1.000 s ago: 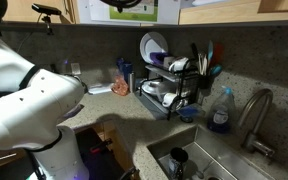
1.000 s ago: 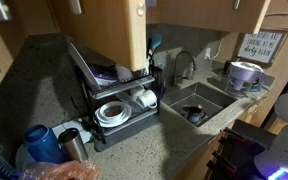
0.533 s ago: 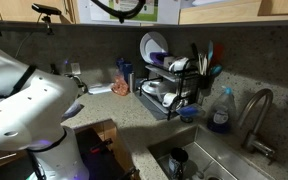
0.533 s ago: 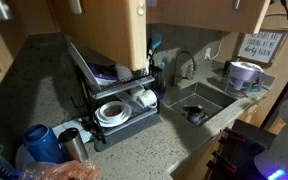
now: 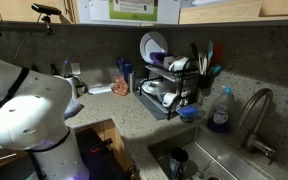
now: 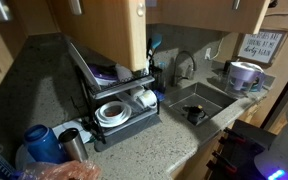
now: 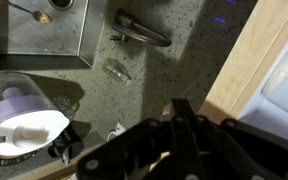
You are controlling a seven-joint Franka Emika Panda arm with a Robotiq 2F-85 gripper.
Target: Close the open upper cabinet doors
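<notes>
An upper cabinet door (image 6: 99, 35) of honey-brown wood hangs swung open over the dish rack (image 6: 114, 95), with a small silvery handle (image 6: 141, 11) near its edge. More door panels show at the top right (image 6: 199, 10). In an exterior view only the lower edges of the wall cabinets (image 5: 219, 12) show. My gripper (image 7: 179, 108) shows clearly in the wrist view. Its black fingers are together and hold nothing, above the speckled counter (image 7: 174, 65). A light wooden strip (image 7: 252, 60) runs just to its right. I cannot tell which panel it is.
The white arm (image 5: 24, 105) fills the left of an exterior view. A dish rack (image 5: 174, 85) with plates, a blue soap bottle (image 5: 220, 112), a sink (image 6: 196, 102) and faucet (image 5: 256, 115) sit on the counter. A white kettle (image 6: 245, 73), a blue cup (image 6: 42, 143) and a framed sign (image 6: 261, 46) also stand there.
The dark gripper parts seen at the top edge of an exterior view have left the picture. The white arm body has shifted left and lower. The cabinet doors have not moved.
</notes>
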